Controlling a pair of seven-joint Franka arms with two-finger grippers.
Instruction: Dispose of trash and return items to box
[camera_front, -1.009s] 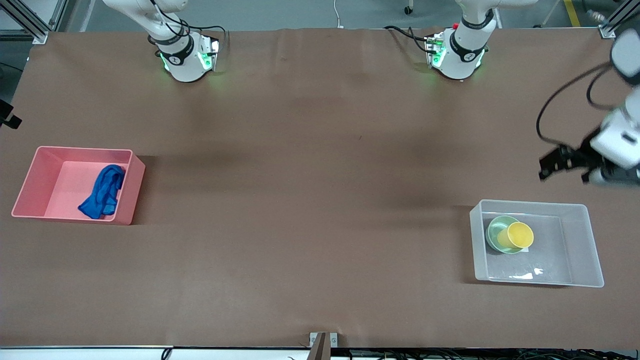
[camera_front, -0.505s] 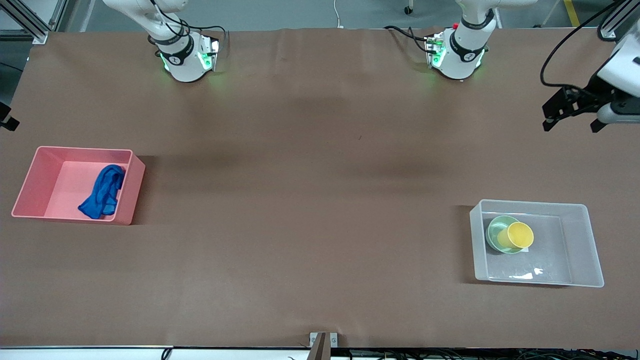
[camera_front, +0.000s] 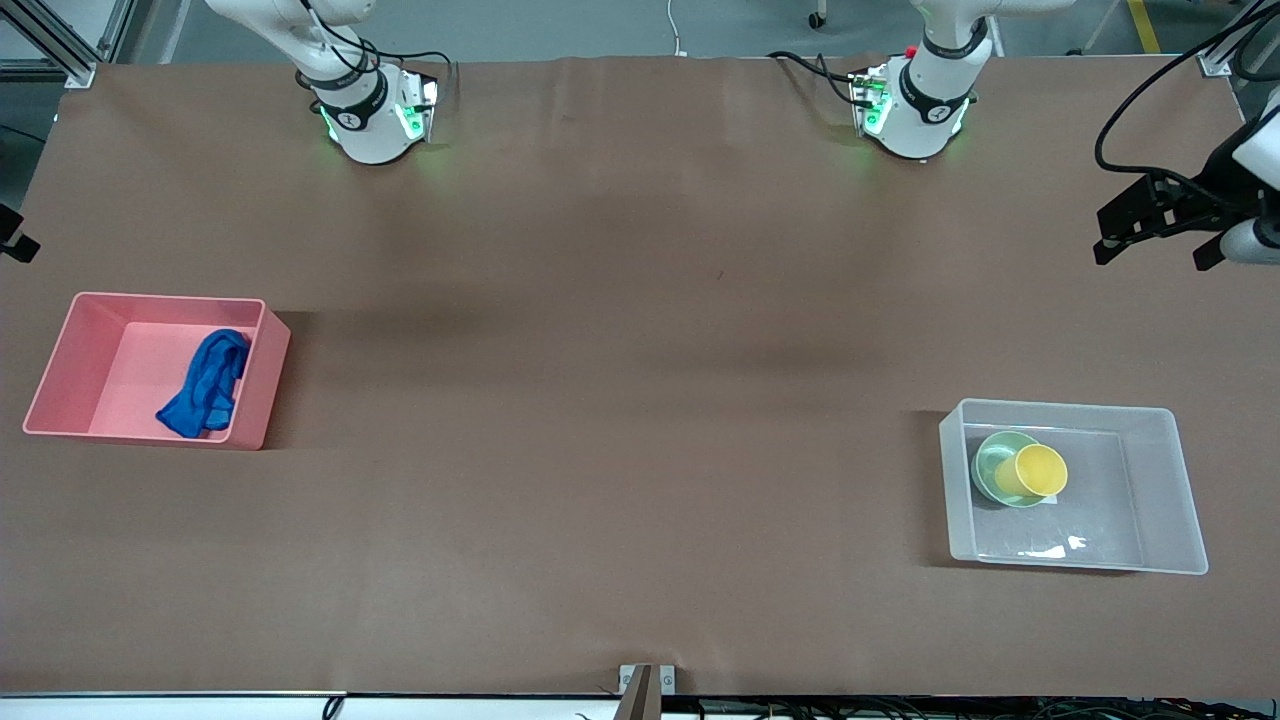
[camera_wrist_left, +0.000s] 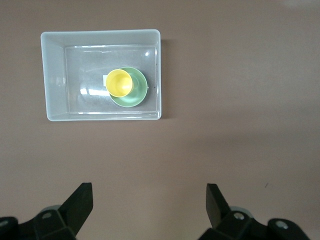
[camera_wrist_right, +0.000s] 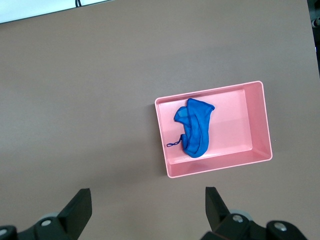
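Note:
The blue fabric (camera_front: 205, 385) lies in the pink bin (camera_front: 60, 360); it also shows in the right wrist view (camera_wrist_right: 195, 127). The yellow cup (camera_front: 1040, 470) sits in the mint-green bowl (camera_front: 990, 462), inside the clear bin (camera_front: 1170, 480). The left wrist view shows the cup (camera_wrist_left: 119, 82), the bowl (camera_wrist_left: 139, 96) and the clear bin (camera_wrist_left: 52, 75) from high up. My left gripper (camera_front: 1155, 250) is open and empty, up in the air over bare table at the left arm's end. My right gripper (camera_wrist_right: 148, 196) is open and empty, high over bare table beside the pink bin (camera_wrist_right: 260, 120); the front view shows only a black tip of it at the left edge.
The brown table (camera_front: 640, 400) spreads bare between the two bins. The two arm bases (camera_front: 375, 110) (camera_front: 915, 105) stand along its farther edge. A small metal bracket (camera_front: 645, 680) sits at the nearer edge.
My left gripper, open and empty, has drawn away from the clear bin toward the farther edge of the table, then shifted slightly. The bins and their contents have not moved.

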